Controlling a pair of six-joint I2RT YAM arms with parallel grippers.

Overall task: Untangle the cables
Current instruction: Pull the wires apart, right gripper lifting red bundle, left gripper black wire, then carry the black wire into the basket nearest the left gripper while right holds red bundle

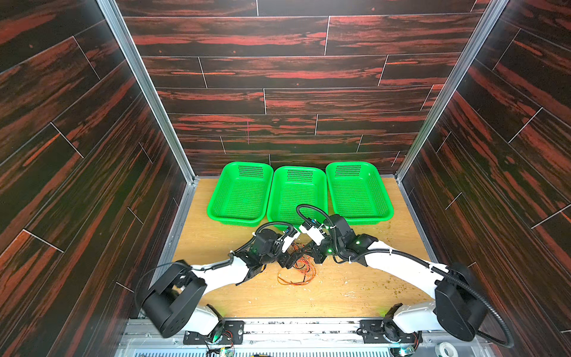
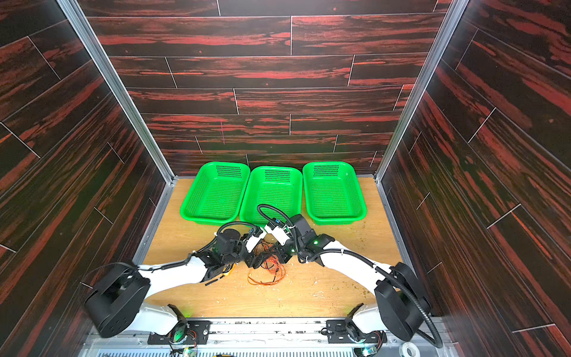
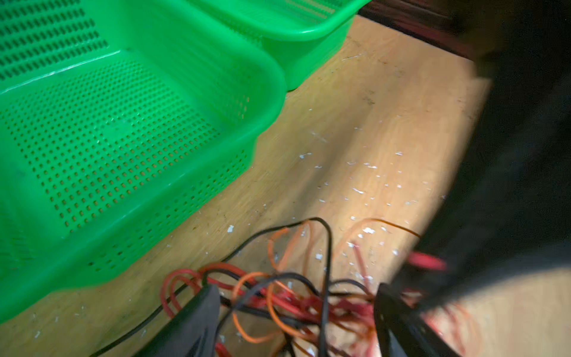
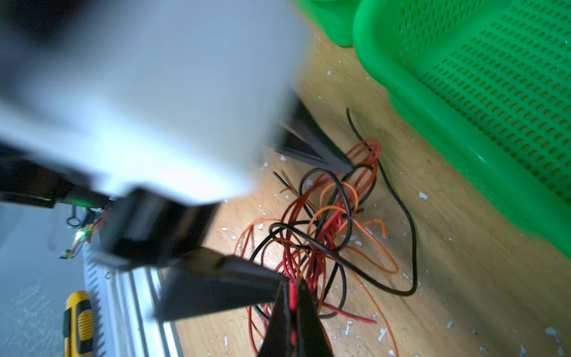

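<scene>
**Cables** [image 1: 297, 272]: one tangled heap near the middle of the worktop [image 1: 340, 296]. It lies on the near side of the row of green baskets [image 1: 299, 169] and is not touching them. In both top views the two claws hide part of the heap.

**Strands, right wrist view:** the red cable [image 4: 323, 244] runs in a tight bundle through the core of the heap. The black cable [image 4: 415, 247] swings out in one wide loop towards the nearest basket and also crosses the bundle. The orange cable [image 4: 392, 265] loops loosely around and through both. All three are interlaced.

**Left claw** [image 3: 296, 289]: spread wide and set low over the heap, with red, black and orange strands lying between its fingers. The blurred wrist views do not show whether either finger presses a strand.

**Right claw** [image 4: 293, 287]: pressed together and pinching a red strand, which shows between the fingertips. It sits just beside one finger of the left claw.

**Worktop:** pale wood, flecked with small white chips around the heap.
</scene>
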